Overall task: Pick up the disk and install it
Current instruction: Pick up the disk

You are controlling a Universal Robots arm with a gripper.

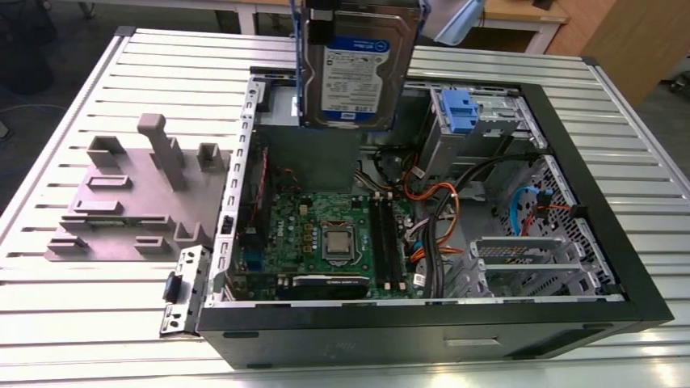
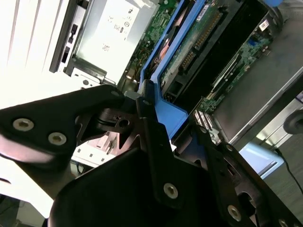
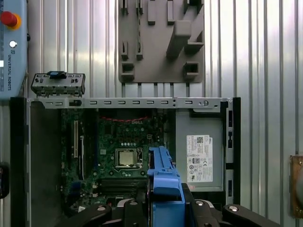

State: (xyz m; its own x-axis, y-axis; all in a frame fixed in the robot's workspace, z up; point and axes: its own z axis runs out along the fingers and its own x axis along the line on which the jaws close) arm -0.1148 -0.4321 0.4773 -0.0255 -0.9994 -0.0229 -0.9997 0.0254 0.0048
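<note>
The disk (image 1: pixel 354 73), a silver hard drive with a white-and-blue label, hangs upright on edge above the back part of the open computer case (image 1: pixel 603 202). Its blue carrier frame (image 3: pixel 163 182) runs between the black fingers (image 3: pixel 130 208) in both wrist views. My gripper (image 2: pixel 173 118) is shut on the frame's end, with one finger (image 2: pixel 149 127) pressed against the blue plastic. Below the disk lie the motherboard (image 3: pixel 125 151) and the grey power supply box (image 3: pixel 199 158). The disk touches nothing in the case.
A grey fixture plate (image 1: pixel 129 202) with upright pegs lies beside the case on the exterior view's left. A drive bay with a blue latch (image 1: pixel 458 109) sits in the case's far corner, amid orange and black cables (image 1: pixel 442 218). A metal bracket (image 1: pixel 181 295) stands by the case's near corner.
</note>
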